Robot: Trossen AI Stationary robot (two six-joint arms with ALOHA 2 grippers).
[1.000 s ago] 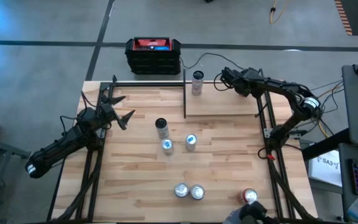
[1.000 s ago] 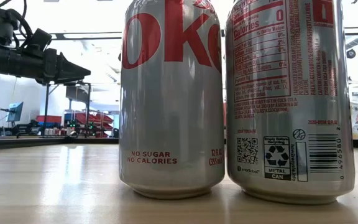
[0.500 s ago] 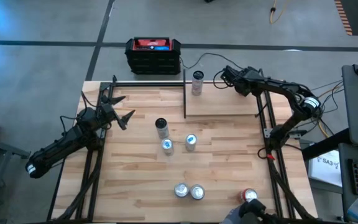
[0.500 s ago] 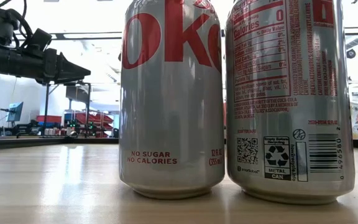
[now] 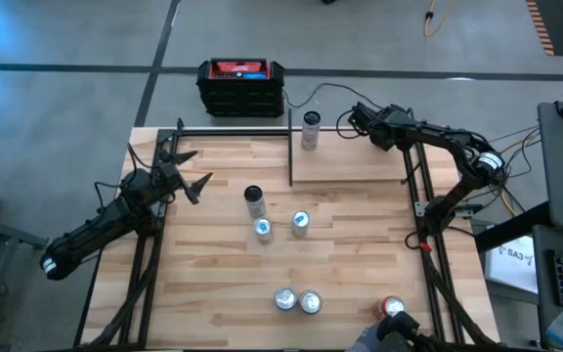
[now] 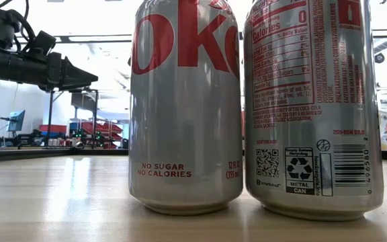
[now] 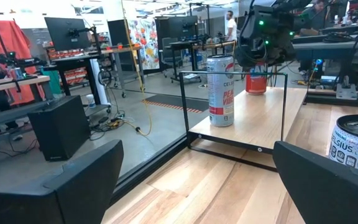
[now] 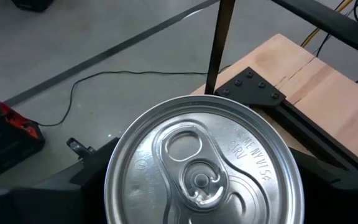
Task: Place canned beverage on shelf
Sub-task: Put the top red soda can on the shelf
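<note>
The shelf, a small wood board framed by black rods, sits at the table's far right. A white Celsius can stands upright on the shelf's far left corner, and no gripper touches it. My right gripper is over the shelf's far edge, right of that can, shut on a can with a silver top. In the left wrist view that can shows red under the gripper. My left gripper hangs open and level at the table's left. My right gripper has the red can between its two fingers, one on each side, just under the top rim. The fingers slant down from the table's right. The can stays upright, and I cannot tell whether its base rests on the shelf board.
Several cans stand on the tabletop: a dark one, two mid-table, a Diet Coke pair at the near edge, and a red one near right. A black crate sits on the floor beyond the far edge.
</note>
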